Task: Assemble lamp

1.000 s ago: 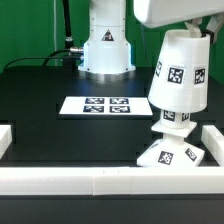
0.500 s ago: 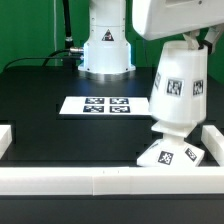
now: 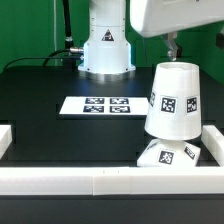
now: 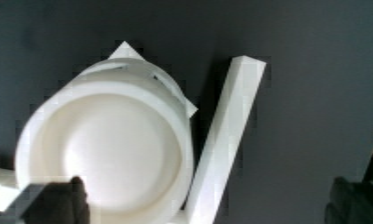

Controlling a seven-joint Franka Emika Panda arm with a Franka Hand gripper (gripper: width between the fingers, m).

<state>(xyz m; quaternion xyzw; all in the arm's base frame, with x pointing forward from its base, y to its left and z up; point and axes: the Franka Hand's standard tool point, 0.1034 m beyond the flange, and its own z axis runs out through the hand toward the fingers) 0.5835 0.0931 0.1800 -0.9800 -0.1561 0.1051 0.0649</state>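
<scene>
From my seat, going from the exterior view's left: the marker board (image 3: 97, 105) lies flat on the black table (image 3: 40, 100), with the arm's white pedestal (image 3: 106, 48) behind it. Further right is the lamp stack. The shade (image 3: 173, 99) sits wide end down over the base (image 3: 168, 154), tilted a bit, and only the base's sloped corners with their tags poke out below. Can't see the bulb, the shade covers that spot. A white rail (image 3: 110, 180) runs along the near edge, just beside the base. The gripper (image 3: 173, 45) hangs just above the shade's top, apart from it as far as I can see. Wrist view shows the fingertips (image 4: 50, 197) spread apart, one over the shade (image 4: 103, 140) and the other well off to its right, so I'd call it released, holding nothing.
</scene>
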